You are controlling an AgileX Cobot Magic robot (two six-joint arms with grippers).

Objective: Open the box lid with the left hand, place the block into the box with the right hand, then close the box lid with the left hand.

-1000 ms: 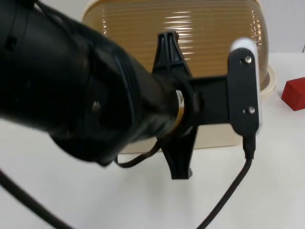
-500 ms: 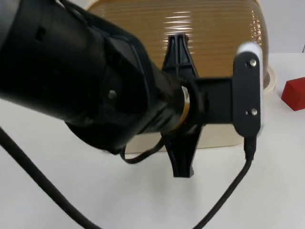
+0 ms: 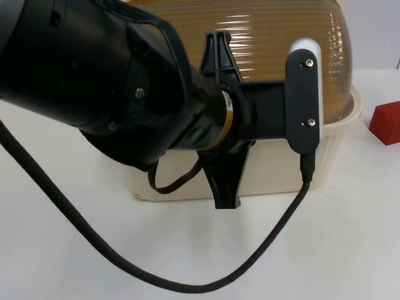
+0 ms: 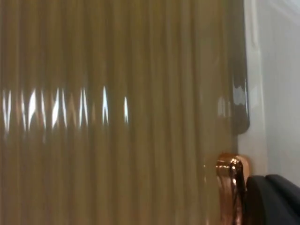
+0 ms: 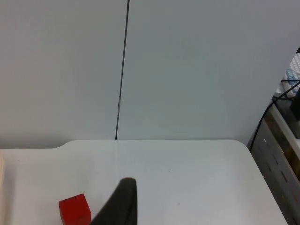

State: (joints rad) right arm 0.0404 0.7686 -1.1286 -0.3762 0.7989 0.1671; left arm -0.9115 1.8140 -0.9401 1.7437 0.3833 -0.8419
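Note:
A cream box [image 3: 275, 172] stands at the middle of the table under a ribbed, brown translucent lid [image 3: 269, 37]. My left gripper [image 3: 222, 119] hangs right over the lid's front, its wide black body crossing the box. In the left wrist view the lid [image 4: 117, 117] is very near, and a copper-coloured handle [image 4: 229, 187] sits beside the black gripper tip. The red block [image 3: 385, 122] lies on the table to the right of the box. My right gripper [image 5: 119, 206] waits above the table near the red block [image 5: 74, 209].
The left arm's thick black body covers the box's left half and the table beyond it. A grey partition wall [image 5: 187, 70] closes off the table's far edge. White table top [image 3: 325, 250] lies bare in front of the box.
The left arm and gripper have shifted left and towards the far side over the box, so more of the box's front wall shows. The red block has stayed put.

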